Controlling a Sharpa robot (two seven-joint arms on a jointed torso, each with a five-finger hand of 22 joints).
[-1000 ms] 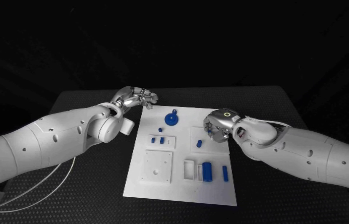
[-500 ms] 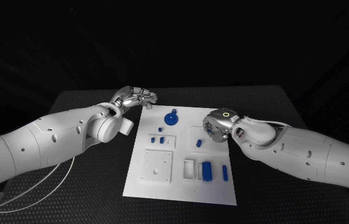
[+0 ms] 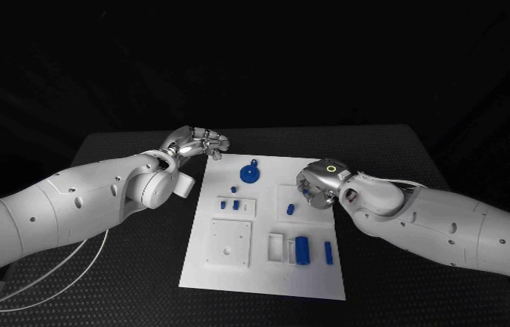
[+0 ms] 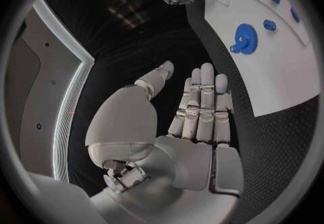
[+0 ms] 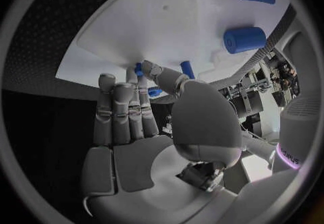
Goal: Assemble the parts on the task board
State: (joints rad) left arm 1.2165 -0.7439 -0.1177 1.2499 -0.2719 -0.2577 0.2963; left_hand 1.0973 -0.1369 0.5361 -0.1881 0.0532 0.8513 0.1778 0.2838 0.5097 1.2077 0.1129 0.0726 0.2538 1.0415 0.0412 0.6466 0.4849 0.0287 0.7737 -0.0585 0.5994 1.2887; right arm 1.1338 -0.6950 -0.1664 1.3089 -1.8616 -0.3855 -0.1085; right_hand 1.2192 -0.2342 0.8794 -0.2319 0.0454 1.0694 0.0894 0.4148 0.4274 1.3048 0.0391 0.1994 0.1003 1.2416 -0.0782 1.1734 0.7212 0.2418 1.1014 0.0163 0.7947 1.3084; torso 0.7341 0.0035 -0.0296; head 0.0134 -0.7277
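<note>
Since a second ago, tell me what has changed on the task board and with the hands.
Nothing visibly changed. The right hand still hovers over the task board's right side, the left hand stays open off its far left corner, and the blue gear and other blue parts lie where they were.

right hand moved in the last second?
Barely. In the head view the right hand sits at the task board's right edge beside a small blue peg, much as a second ago; any shift is too slight to give a direction.
</note>
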